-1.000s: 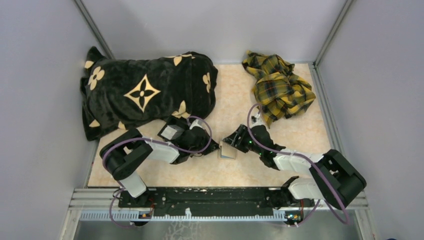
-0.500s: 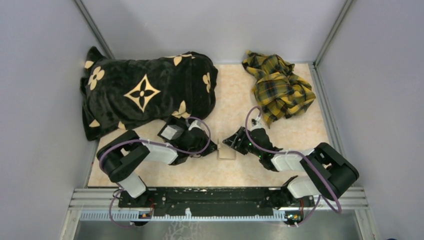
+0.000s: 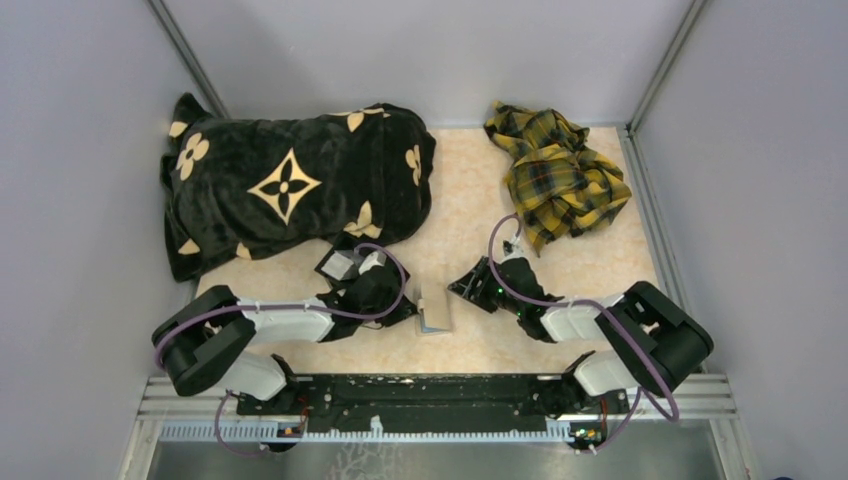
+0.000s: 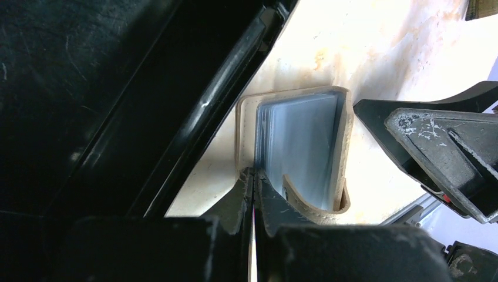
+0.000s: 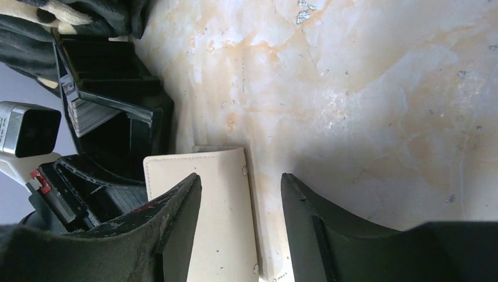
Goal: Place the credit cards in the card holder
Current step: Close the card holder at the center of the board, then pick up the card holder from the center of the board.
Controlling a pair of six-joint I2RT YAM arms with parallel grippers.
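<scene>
A robot lab: plain grey walls (image 3: 80,150) box in a small table (image 3: 470,200), and two robot arms (image 3: 290,320) are bolted on.

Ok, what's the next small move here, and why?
Probably close the right claw on the free cover of the card holder: the claw's open fingers already straddle that cover's edge, while the left claw is pinched shut on the opposite side.

The worktop (image 3: 470,190) was cream, marbled with orange veins. The blanket (image 3: 290,190) was black with tan flower and diamond motifs, and the cloth (image 3: 555,175) was yellow-and-black plaid. The holder (image 5: 220,205) was beige. The plastic sleeves in it looked pale blue-grey, though blurred. The left hand (image 4: 253,194) and right hand (image 5: 241,179) were black, and the cables (image 3: 300,305) purple.
</scene>
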